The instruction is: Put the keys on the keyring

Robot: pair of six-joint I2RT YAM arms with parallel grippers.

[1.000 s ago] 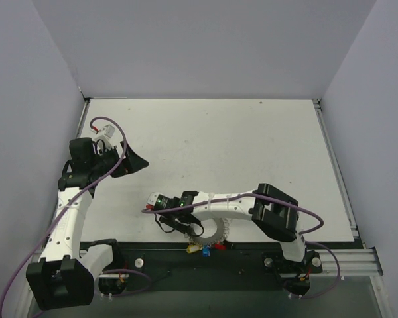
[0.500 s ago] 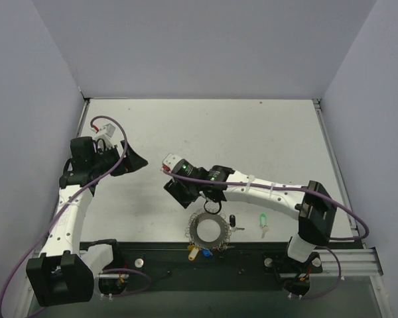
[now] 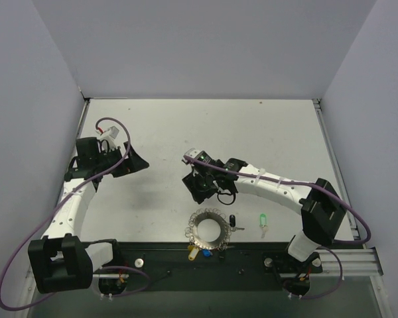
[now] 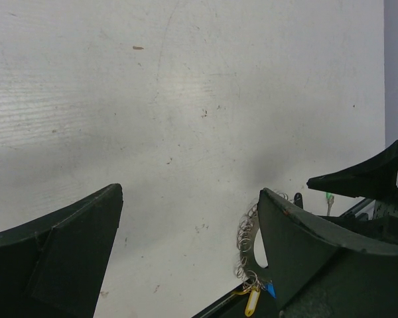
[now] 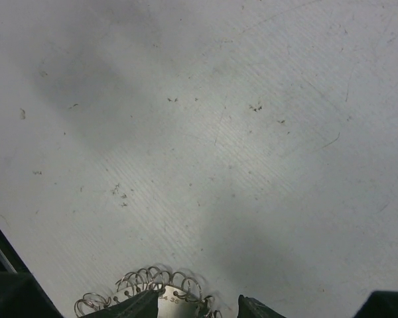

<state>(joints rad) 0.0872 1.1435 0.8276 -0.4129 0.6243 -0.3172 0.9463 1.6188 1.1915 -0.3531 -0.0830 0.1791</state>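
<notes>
The keyring (image 3: 208,228), a silvery ring with a coil-like rim, lies flat near the table's front edge. A yellow key (image 3: 192,251) and a blue key (image 3: 204,252) hang off its front side over the black rail. To its right a green key (image 3: 263,220) and a small black-headed key (image 3: 233,220) lie loose on the table. My right gripper (image 3: 205,191) hovers just behind the ring, open and empty; its wrist view shows the keyring (image 5: 152,290) below the fingertips (image 5: 129,309). My left gripper (image 3: 138,163) is far to the left, open and empty; its view shows the keyring (image 4: 247,237) past its right finger.
The white table (image 3: 252,139) is walled at the back and both sides. A black rail (image 3: 239,262) with the arm bases runs along the front edge, right by the ring. The right arm's forearm (image 3: 272,187) stretches over the table behind the green key.
My right gripper has lifted off the keyring at the front edge, moved back and right, and its jaws have parted. The green and black keys are now uncovered. The left arm shifted slightly.
</notes>
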